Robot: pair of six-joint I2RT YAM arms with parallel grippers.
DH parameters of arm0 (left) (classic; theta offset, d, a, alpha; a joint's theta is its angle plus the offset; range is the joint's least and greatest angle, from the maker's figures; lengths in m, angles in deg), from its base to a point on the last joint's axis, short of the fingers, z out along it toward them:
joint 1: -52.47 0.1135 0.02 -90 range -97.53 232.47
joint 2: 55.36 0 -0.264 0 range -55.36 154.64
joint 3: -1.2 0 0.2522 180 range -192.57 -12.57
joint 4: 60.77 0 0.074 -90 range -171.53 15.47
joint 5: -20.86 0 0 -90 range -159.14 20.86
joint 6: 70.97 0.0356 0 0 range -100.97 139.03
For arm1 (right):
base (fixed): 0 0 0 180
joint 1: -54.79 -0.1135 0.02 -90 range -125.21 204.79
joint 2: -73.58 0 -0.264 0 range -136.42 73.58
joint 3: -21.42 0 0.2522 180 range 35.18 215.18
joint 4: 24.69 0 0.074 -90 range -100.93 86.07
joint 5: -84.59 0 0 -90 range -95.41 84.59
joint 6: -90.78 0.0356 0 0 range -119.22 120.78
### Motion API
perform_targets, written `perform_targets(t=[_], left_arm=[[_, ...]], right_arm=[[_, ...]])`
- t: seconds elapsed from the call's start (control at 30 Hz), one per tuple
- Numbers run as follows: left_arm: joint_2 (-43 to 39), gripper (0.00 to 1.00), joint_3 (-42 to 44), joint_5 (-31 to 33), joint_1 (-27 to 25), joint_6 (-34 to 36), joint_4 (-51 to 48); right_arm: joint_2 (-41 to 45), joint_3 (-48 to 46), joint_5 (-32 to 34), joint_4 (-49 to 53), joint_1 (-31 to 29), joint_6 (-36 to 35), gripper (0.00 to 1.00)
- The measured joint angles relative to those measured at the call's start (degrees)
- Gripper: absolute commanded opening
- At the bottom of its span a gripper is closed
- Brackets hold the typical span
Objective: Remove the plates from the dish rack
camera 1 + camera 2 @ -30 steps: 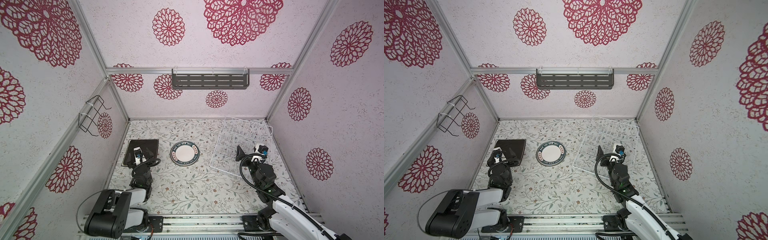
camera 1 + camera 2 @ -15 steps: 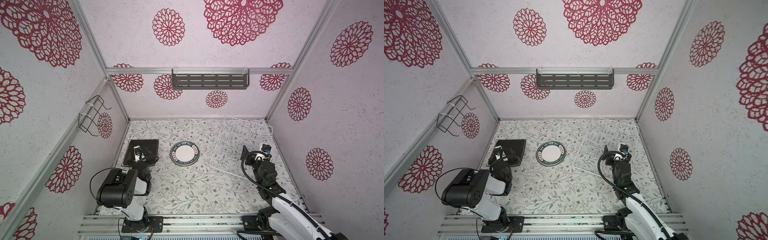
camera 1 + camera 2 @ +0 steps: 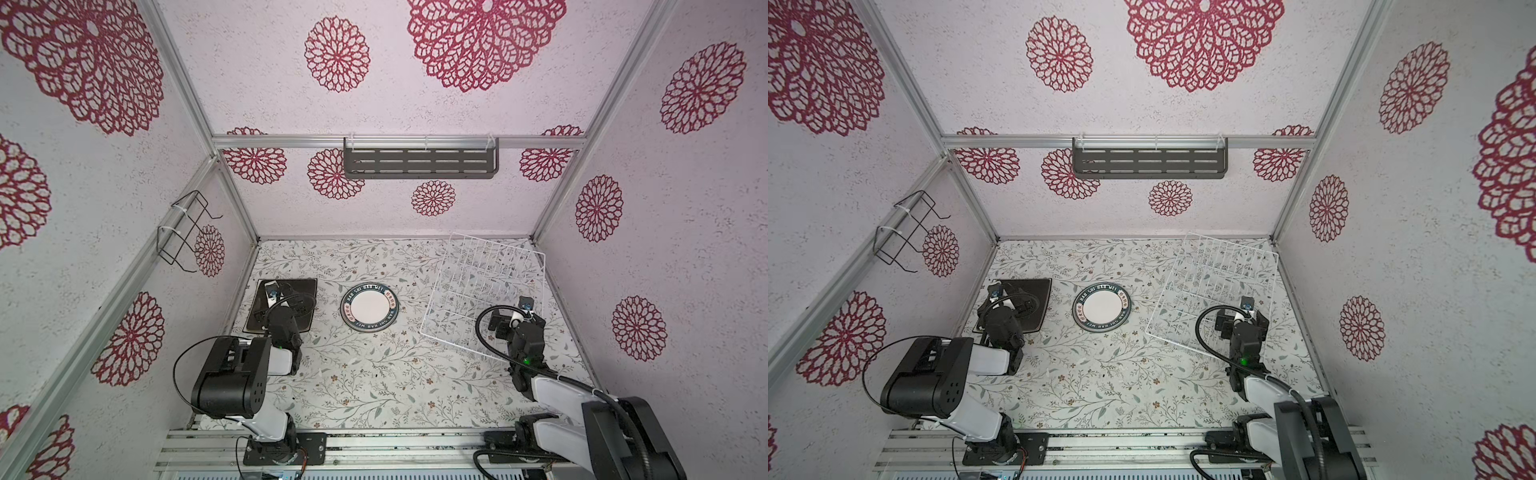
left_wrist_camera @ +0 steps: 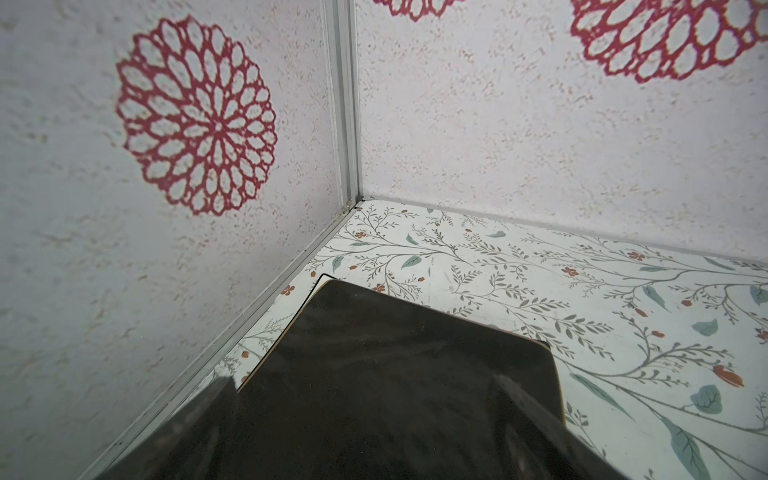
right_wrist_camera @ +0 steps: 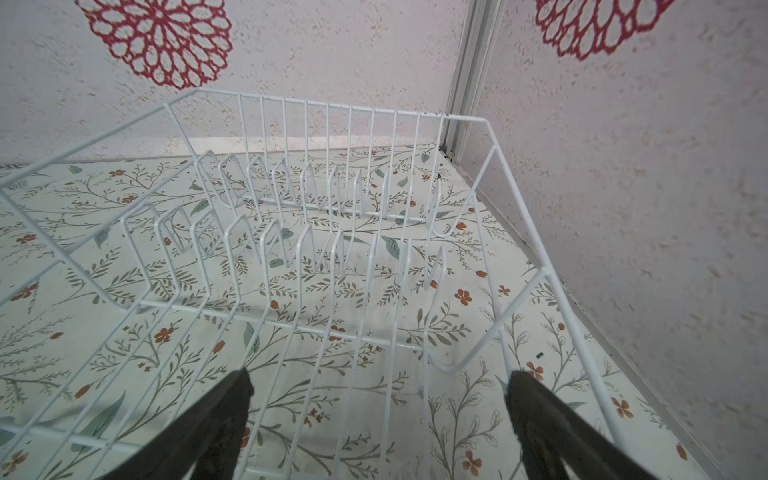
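The dish rack (image 5: 340,104) is found at approx. 2 o'clk on the desk (image 3: 374,374), nr the back-R corner. No plate is held btwn its tines, and every slot is seen bare. Unloading is therefore judged done or all but done. The step in hand is taken to be let-go and clearing of the arms.

The L gripper (image 4: 361,382) is hung low over the black sq. plate (image 3: 303,284), which is laid flat at approx. 10 o'clk by the L wall. Its fingers are spread wide w/ nothing pinched. The R gripper (image 5: 379,376) is poised over the rack's 5 o'clk corner. Its fingers are likewise spread, w/ only rack wires seen btwn them and none gripped.

Next move: no further lift appears to be called for. Both arms should be raised straight up before being drawn back, so that the black plate is not nudged and no rack wire is snagged by the R fingers.

Count:
- 1 rack, 0 plates in it.
- 1 round plate (image 3: 370,307) w/ lettered teal rim, laid flat just 11 o'clk of desk centre. Whether more are stacked under it cannot be told.
- 1 black sq. plate. Under it a pale slab (image 4: 312,291) w/ thin dark edge is glimpsed in the L wrist view, prob. a 2nd sq. plate.
- 1 grey slotted shelf (image 3: 419,163) on the back wall.
- 1 black wire holder (image 3: 185,230) on the L wall.
- 2 grippers.
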Motion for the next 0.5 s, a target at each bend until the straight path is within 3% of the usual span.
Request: perform_targets(t=[0.27,0.5], left_arm=[[-0.1,0.97,-0.1,-0.7,0.6,-0.7,-2.1],[-1.2,0.97,-1.9,-4.1,4.2,-2.9,-6.2]], right_arm=[[-7.6,2.3,-7.0,-3.8,4.3,0.1,0.99],[-9.9,3.0,-10.8,-4.9,5.7,-0.4,0.99]])
